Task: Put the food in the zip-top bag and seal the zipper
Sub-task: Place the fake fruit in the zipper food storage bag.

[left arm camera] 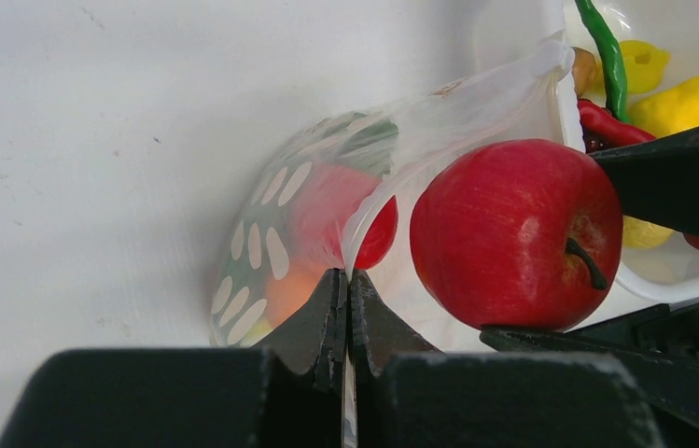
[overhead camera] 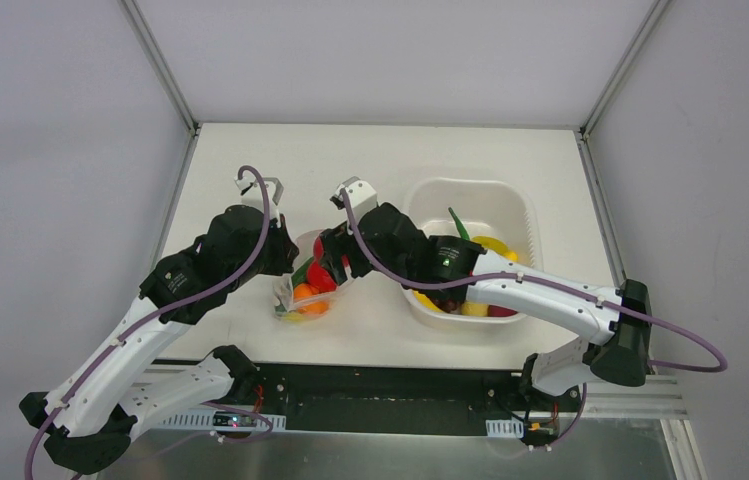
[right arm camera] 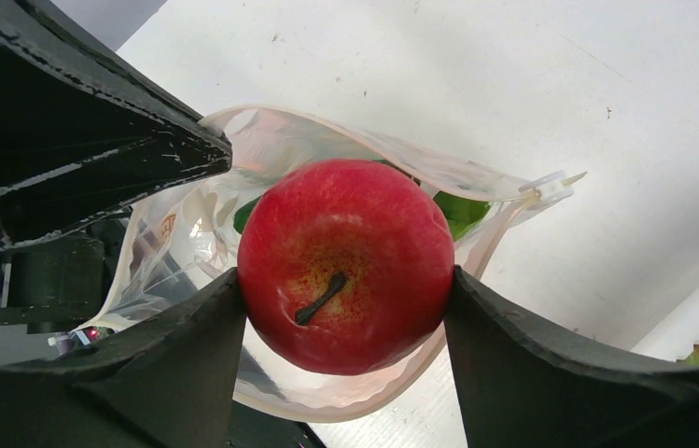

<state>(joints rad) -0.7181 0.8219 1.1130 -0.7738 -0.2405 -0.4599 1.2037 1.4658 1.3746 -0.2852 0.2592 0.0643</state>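
The dotted zip-top bag (overhead camera: 302,295) lies open-mouthed between my two grippers, with red, orange and green food inside. My left gripper (left arm camera: 347,275) is shut on the bag's upper mouth edge (left arm camera: 457,103) and holds it up. My right gripper (right arm camera: 345,280) is shut on a red apple (right arm camera: 345,261) right at the bag's mouth, above the lower lip. The apple also shows in the left wrist view (left arm camera: 509,233). The zipper strip (right arm camera: 476,179) runs along the open rim and is unsealed.
The white basket (overhead camera: 470,190) stands to the right of the bag and holds yellow pieces (left arm camera: 681,98), a green chilli (left arm camera: 607,56) and red pieces. Its near-left rim (left arm camera: 565,103) is a short way from the bag's mouth. The table's left edge is close to the left arm.
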